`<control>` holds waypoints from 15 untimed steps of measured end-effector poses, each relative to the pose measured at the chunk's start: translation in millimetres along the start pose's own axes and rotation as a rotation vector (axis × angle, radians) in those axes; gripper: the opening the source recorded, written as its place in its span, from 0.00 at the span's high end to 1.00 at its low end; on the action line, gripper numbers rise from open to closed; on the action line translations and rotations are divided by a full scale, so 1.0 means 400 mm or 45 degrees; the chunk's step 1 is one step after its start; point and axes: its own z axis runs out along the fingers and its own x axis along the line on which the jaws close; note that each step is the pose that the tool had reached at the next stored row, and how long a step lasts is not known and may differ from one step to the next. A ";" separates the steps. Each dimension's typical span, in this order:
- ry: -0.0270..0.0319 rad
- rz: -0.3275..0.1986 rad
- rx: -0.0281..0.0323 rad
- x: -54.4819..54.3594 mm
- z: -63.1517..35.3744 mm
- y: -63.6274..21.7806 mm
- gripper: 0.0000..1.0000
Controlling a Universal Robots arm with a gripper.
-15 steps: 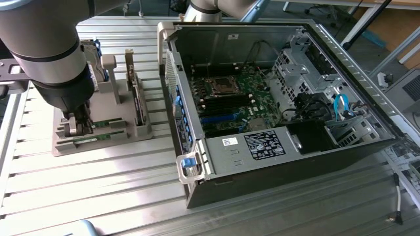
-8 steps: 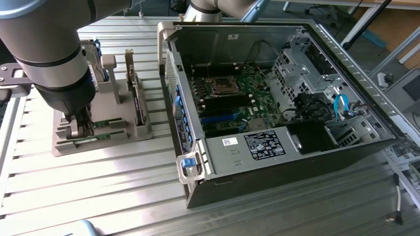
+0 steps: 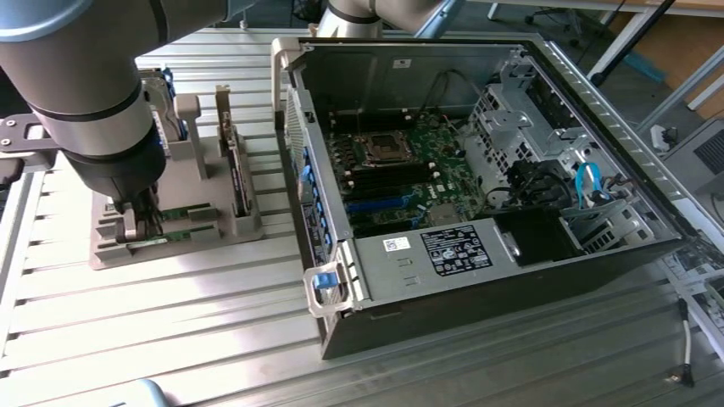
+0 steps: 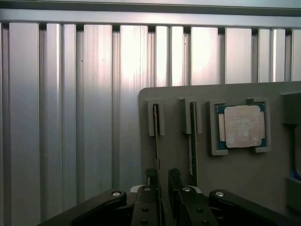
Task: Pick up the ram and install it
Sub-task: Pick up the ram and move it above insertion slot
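Gripper (image 4: 162,182) partly open, well apart from the open computer case (image 3: 385,68), low over the grey holder (image 4: 244,183). It straddles the ram (image 4: 155,136), which stands on edge in its slot. Risk: an off-centre squeeze could tilt it or nudge the second stick (image 4: 193,141).

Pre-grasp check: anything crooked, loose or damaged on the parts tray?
Nothing stands out. The ram inside the open gripper and the second stick stand straight in their slots; the processor sits square in its pocket on the tray.
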 end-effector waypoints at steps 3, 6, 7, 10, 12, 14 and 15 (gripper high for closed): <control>0.0000 0.000 0.0001 0.000 0.000 0.000 0.76; -0.0002 0.000 0.0002 0.000 0.000 0.000 0.76; -0.0002 0.000 0.0002 0.001 0.000 0.000 0.76; -0.0001 0.000 0.0001 0.004 0.000 0.000 0.76; -0.0001 0.000 0.0001 0.005 0.000 0.000 0.76; -0.0002 0.000 0.0002 0.005 0.000 0.000 0.76; -0.0002 0.000 0.0002 0.005 0.000 0.000 0.76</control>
